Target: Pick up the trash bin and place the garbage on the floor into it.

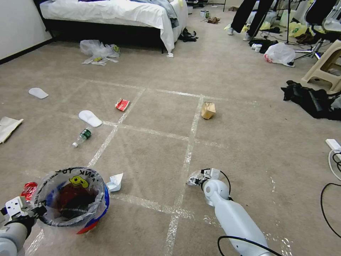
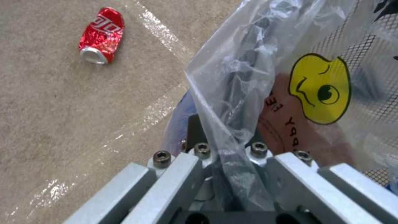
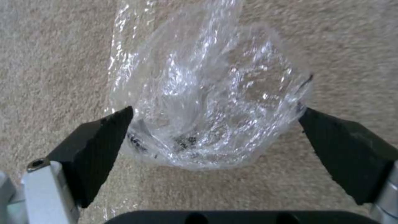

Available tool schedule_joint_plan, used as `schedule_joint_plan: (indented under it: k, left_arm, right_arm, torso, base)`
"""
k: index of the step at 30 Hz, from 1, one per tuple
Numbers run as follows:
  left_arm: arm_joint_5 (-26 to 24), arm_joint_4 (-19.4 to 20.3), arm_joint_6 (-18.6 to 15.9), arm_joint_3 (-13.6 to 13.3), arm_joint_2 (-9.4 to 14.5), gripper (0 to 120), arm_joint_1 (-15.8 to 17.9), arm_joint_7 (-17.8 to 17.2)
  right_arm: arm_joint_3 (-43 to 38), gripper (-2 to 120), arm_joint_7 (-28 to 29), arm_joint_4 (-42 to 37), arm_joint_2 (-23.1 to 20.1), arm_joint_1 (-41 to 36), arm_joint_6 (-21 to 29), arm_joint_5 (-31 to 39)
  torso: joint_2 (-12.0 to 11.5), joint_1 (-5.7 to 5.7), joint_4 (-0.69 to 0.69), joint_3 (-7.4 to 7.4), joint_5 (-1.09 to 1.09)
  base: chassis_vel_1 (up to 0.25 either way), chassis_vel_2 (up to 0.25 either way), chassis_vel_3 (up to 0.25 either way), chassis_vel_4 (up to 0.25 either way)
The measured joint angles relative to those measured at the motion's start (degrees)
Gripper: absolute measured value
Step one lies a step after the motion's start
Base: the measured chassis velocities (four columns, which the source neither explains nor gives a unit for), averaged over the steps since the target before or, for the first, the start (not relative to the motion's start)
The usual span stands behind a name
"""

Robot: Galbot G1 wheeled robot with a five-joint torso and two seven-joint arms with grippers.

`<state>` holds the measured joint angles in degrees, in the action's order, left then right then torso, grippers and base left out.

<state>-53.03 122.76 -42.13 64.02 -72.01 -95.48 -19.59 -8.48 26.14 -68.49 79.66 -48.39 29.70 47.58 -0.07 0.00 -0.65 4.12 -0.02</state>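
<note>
The red and blue trash bin [image 1: 72, 199] with its clear printed liner [image 2: 319, 90] sits at the lower left, and my left gripper [image 1: 33, 209] [image 2: 230, 161] is shut on its rim. A crushed red can [image 1: 29, 188] [image 2: 102, 35] lies on the floor [image 1: 152, 156] just beside it. My right gripper [image 1: 195, 179] [image 3: 215, 124] is low over a crumpled clear plastic bag [image 3: 207, 109], open, one finger on each side of it. Other garbage lies around: crumpled white paper [image 1: 115, 182], a bottle [image 1: 82, 137], two white slippers [image 1: 90, 118], a red wrapper [image 1: 122, 104], a brown paper bag [image 1: 208, 110].
A bed [image 1: 117, 14] stands at the back left with clear plastic bags [image 1: 98, 52] in front of it. Black clothing [image 1: 312, 101], a beige stool [image 1: 325, 67] and cables [image 1: 334, 177] are on the right. A person's legs [image 1: 248, 17] show at the back.
</note>
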Motion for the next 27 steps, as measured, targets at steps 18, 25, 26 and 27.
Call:
schedule_joint_plan:
  k: [18, 25, 26, 27]
  left_arm:
    - [0.86, -1.15, 0.45, -0.68, -0.03, 1, 0.17, 0.2]
    - [0.95, -1.27, 0.46, -1.12, 0.14, 1, 0.54, 0.2]
    - [0.95, -1.28, 0.46, -1.14, 0.17, 1, 0.6, 0.2]
    - [0.95, -1.28, 0.46, -1.14, 0.17, 1, 0.6, 0.2]
  right_arm:
    - [1.5, 41, -3.65, 7.03, 2.01, 2.46, -3.8, -4.42]
    - [1.51, 13, -3.94, 3.84, 0.48, 0.53, -3.99, -4.24]
    - [1.45, 9, -4.03, 3.13, 0.16, 0.11, -4.11, -4.16]
    - [1.45, 9, -4.03, 3.13, 0.16, 0.11, -4.11, -4.16]
  torso:
    - [0.0, 0.0, 0.0, 0.0, 0.0]
    - [0.0, 0.0, -0.01, 0.0, 0.0]
    - [0.0, 0.0, -0.01, 0.0, 0.01]
    - [0.0, 0.0, -0.01, 0.0, 0.01]
  base:
    - [0.0, 0.0, 0.0, 0.0]
    - [0.0, 0.0, 0.0, 0.0]
    - [0.0, 0.0, 0.0, 0.0]
    - [0.0, 0.0, 0.0, 0.0]
